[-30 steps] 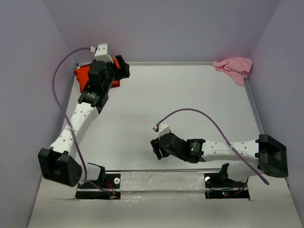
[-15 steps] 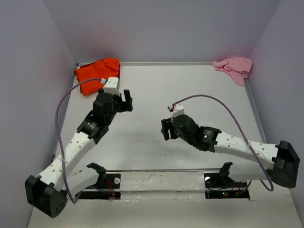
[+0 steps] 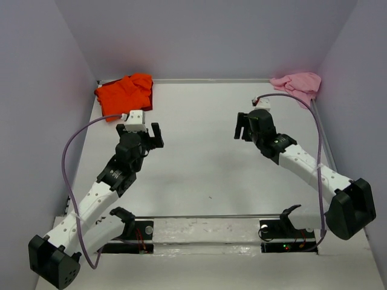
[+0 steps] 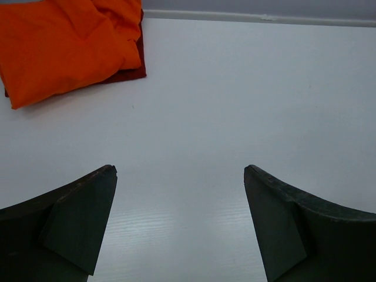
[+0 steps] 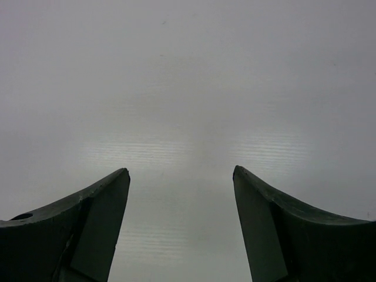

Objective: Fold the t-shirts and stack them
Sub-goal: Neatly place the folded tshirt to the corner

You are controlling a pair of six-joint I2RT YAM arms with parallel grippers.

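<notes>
The bright orange t-shirt (image 3: 124,93) lies folded in the back left corner. In the left wrist view it (image 4: 64,47) rests on the dark red t-shirt (image 4: 126,74), of which only an edge shows. The pale pink t-shirt (image 3: 297,84) sits crumpled in the back right corner. My left gripper (image 3: 139,130) (image 4: 180,170) hovers open and empty over bare table, a little nearer than the orange stack. My right gripper (image 3: 248,124) (image 5: 181,171) is open and empty too. It hangs over the table, left of and nearer than the pink t-shirt.
Purple-grey walls close in the white table (image 3: 199,163) on the left, back and right. A raised rail (image 3: 211,80) runs along the back edge and another (image 3: 323,142) down the right side. The arm bases (image 3: 205,232) stand at the near edge.
My left gripper has pulled back from the orange stack toward the near side, opening wider. My right arm has swung from the table's near middle toward the back right, jaws widening.
</notes>
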